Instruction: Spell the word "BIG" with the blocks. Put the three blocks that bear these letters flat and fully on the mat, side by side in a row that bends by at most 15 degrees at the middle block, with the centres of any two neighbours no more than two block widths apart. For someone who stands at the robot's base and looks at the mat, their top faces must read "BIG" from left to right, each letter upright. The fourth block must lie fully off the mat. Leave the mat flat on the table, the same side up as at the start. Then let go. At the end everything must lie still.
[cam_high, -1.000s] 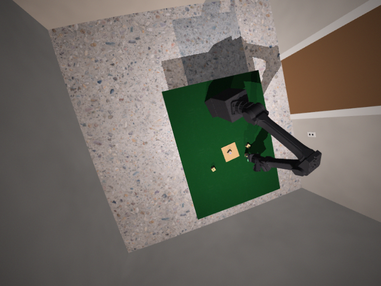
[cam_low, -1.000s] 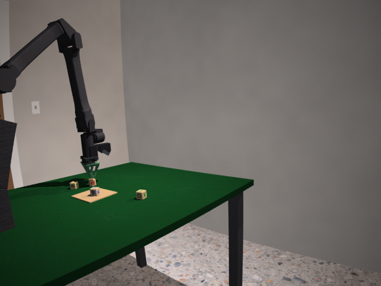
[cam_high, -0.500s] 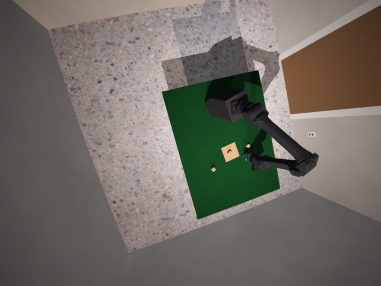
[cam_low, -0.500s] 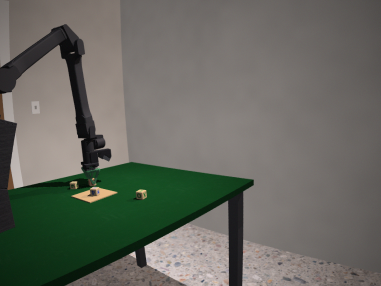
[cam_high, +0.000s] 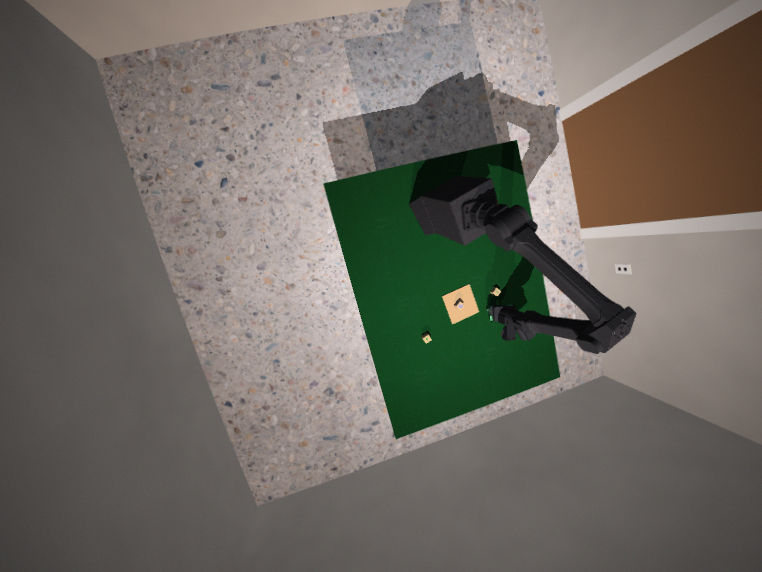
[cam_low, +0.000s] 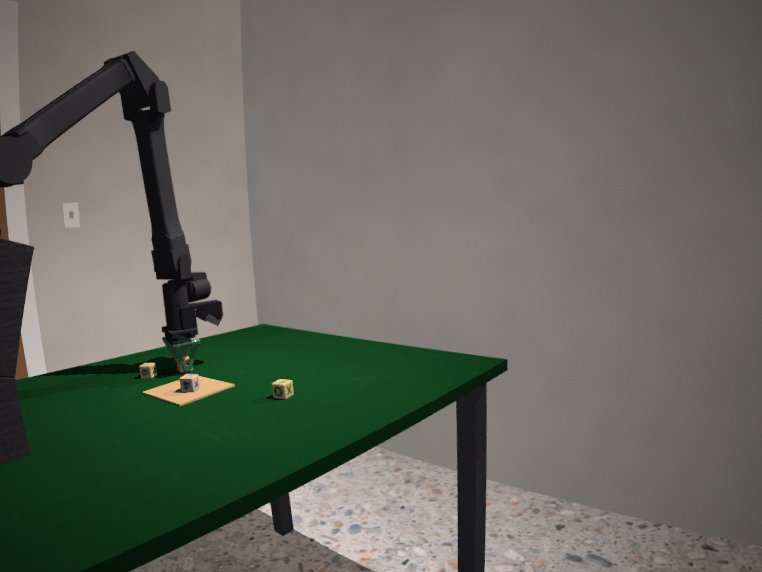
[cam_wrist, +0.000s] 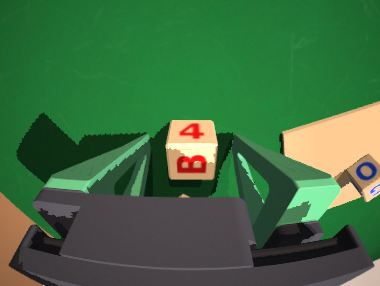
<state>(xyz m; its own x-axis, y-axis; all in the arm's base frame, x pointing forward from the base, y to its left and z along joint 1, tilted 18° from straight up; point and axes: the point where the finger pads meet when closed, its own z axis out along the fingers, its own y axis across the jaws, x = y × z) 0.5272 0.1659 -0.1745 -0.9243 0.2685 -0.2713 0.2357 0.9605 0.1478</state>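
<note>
My gripper is open, its green fingers standing on either side of the red-marked block without gripping it. That block shows a red 4 and a red B, the B turned sideways in the wrist view. The blue-marked block sits on the tan mat, showing O and a partly cut-off G in the wrist view. A green-marked block lies off the mat near the gripper. Another green-marked block lies off the mat's other side, showing O and X.
The green table carries the mat, the blocks and the arm's base. In the wrist view the gripper body hides most of a block at the bottom. The mat's nearest edge is a short way right of the right finger there.
</note>
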